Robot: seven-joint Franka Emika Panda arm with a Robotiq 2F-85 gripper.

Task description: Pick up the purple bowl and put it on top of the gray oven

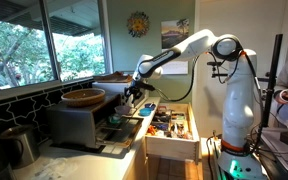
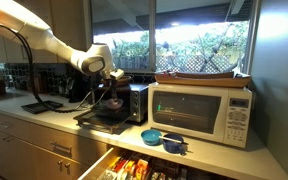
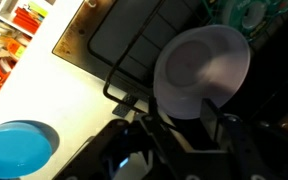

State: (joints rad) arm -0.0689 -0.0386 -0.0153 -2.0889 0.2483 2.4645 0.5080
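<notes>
The purple bowl (image 3: 202,65) is round, so it has no long side. In the wrist view it sits right at the tips of the gripper (image 3: 189,118), just past them. The fingers are part open and seem to be around the bowl's near edge, not yet gripping it, though that spot is dark and hard to see. The bowl rests on the oven's rack, above a dark flap (image 3: 134,40), which looks like the open door of the gray oven (image 1: 74,122). It is small but can be made out under the gripper in the second exterior view. There is only one arm, so the gripper (image 2: 110,92) that is at the bowl must carry it. The top of the oven is higher than the bowl and further back, past the door. So I think the bowl must go up first and then in over the oven. A big wooden bowl (image 1: 84,97) sits on the oven top and takes up a lot of room, so the free spot beside it looks small. A blue bowl (image 3: 19,155) sits on the counter near the door. A white microwave (image 2: 202,112) stands next to the oven. An open drawer (image 1: 169,125) full of things sticks out below.
</notes>
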